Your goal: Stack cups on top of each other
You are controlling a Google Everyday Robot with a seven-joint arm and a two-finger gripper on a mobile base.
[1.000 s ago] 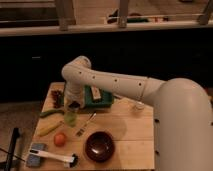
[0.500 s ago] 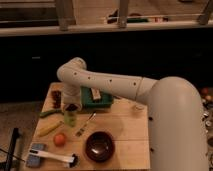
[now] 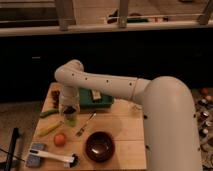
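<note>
The pale green cup [image 3: 70,119] stands on the left part of the wooden table [image 3: 125,130]. My gripper [image 3: 69,107] hangs straight down from the white arm [image 3: 100,85], directly over this cup and very close to its rim. A dark shape at the gripper's tip sits right above the green cup. I cannot tell whether it is the greyish cup or part of the gripper. No separate greyish cup shows elsewhere on the table.
A wide dark brown bowl [image 3: 99,146] stands at the front middle. An orange [image 3: 60,139], a yellow banana [image 3: 49,129], a green vegetable [image 3: 48,113] and a fork [image 3: 86,125] lie around the cup. A green box [image 3: 94,98] is behind it. A white-handled brush [image 3: 51,156] lies front left.
The gripper has moved slightly left and down, closer to the pale green cup. Nothing else on the table has moved.
</note>
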